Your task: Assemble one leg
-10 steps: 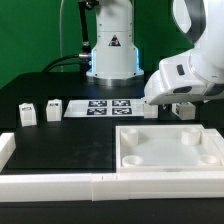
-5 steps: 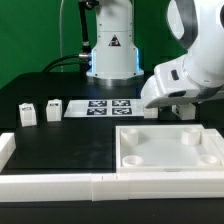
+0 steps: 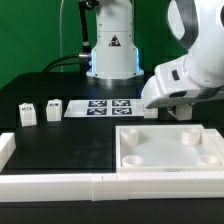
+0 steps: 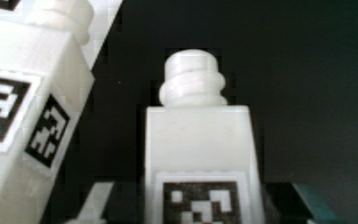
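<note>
As the wrist view shows it, the leg [image 4: 202, 140] lies on its side on the black table [image 4: 309, 60], its rounded peg pointing away from the camera and a square tag on the face toward the camera. It sits between the fingers [image 4: 98, 205] of the gripper [image 4: 208, 210]. They are spread wider than the block, one on either side, with a thin dark gap to each. They hold nothing, and whether either one brushes the leg cannot be told.

A second leg [image 4: 34, 95] of the same make lies just beside it, tagged on two faces.

In the exterior view the gripper [image 3: 168, 105] hangs low over the table at the far edge of the tray panel [image 3: 170, 160]. Small white blocks [image 3: 150, 111] show beneath the hand, but which of them is between the fingers cannot be told there. The marker board [image 3: 100, 107] lies toward the exterior view's left. Two further legs [image 3: 27, 113] lie beyond it, well apart from the gripper.
</note>
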Motion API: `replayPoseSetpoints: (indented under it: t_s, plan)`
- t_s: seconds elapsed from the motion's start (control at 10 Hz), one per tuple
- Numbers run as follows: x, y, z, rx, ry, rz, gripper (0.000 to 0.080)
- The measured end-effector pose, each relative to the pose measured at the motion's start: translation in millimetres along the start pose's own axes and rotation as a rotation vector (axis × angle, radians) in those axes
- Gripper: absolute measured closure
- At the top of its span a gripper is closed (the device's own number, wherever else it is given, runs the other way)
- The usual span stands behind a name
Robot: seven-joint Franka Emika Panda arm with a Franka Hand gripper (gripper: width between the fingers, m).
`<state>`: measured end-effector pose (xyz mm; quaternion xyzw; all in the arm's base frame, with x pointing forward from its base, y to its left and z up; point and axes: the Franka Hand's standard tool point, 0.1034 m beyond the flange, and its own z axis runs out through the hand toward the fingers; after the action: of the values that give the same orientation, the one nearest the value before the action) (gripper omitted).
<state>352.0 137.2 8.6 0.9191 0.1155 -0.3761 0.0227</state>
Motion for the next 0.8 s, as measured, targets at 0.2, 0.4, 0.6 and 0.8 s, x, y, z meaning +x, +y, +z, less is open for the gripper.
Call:
replayPoseSetpoints:
  t_s: [0.2, 0.4, 0.6, 0.8]
  plan:
    - [0.0, 0.0, 0.0, 0.000, 0.000, 0.000, 0.0512]
    - [0.0, 0.0, 0.0, 0.000, 0.000, 0.000, 0.0512]
    - [-7.0, 0.8, -13.8, -0.009, -0.014, 0.003, 0.0512]
    - [-27.3, 0.5, -53.0, -0.033, -0.012, 0.010, 0.0511]
